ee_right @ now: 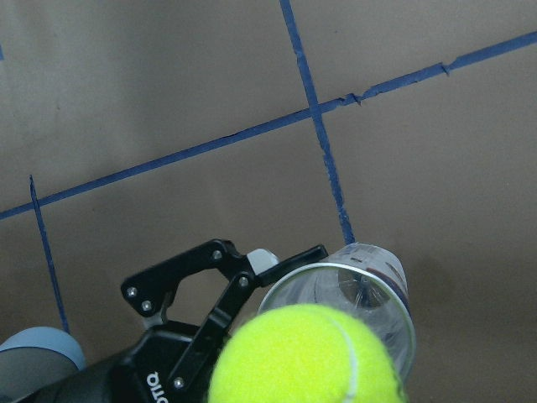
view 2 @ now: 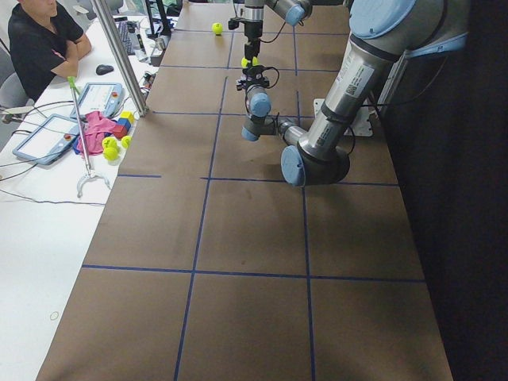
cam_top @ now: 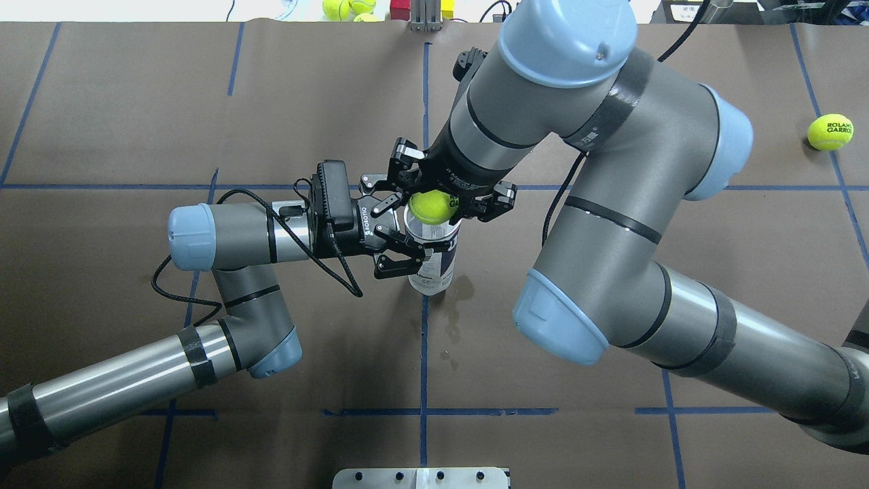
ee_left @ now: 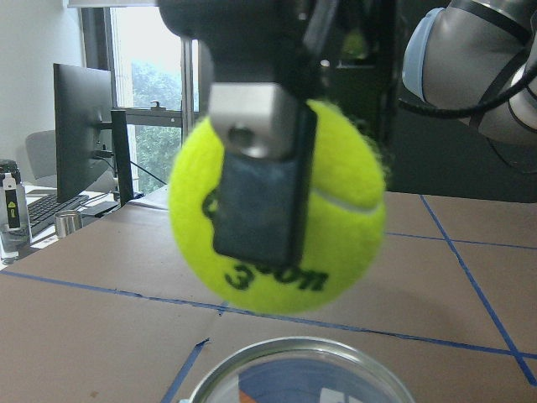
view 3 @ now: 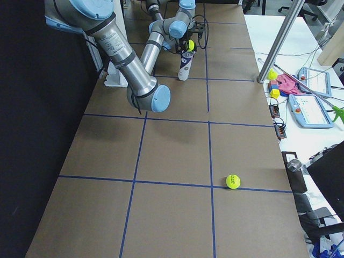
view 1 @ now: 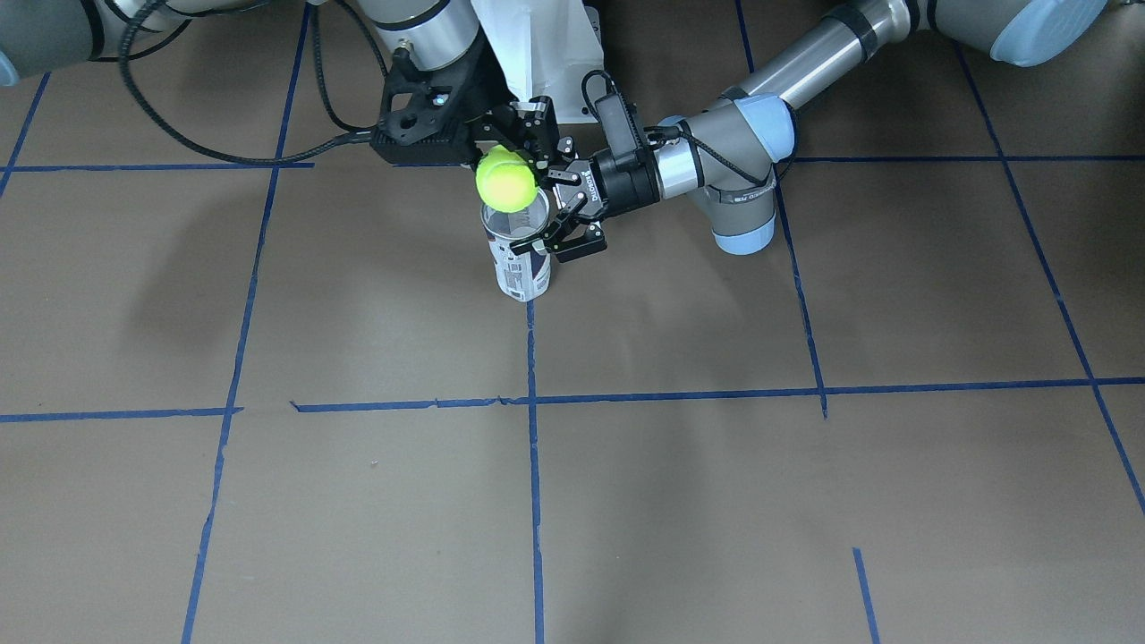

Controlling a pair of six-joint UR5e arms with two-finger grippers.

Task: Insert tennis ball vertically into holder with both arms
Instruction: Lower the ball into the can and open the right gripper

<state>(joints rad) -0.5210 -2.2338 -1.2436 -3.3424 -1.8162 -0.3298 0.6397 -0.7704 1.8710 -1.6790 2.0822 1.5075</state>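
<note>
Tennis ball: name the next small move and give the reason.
Probably lower the right gripper straight down. It grips the tennis ball just above the open rim of the holder, roughly centred in the left wrist view, while the left gripper steadies the holder upright.

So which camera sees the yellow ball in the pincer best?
The left wrist camera: the tennis ball fills the picture, printed writing visible, above the holder rim. Overhead and front views show it small; side views, a tiny speck.

Spare ball (cam_top: 829, 132) on brown table (cam_top: 102, 102); seated operator (view 2: 38, 44)
</note>
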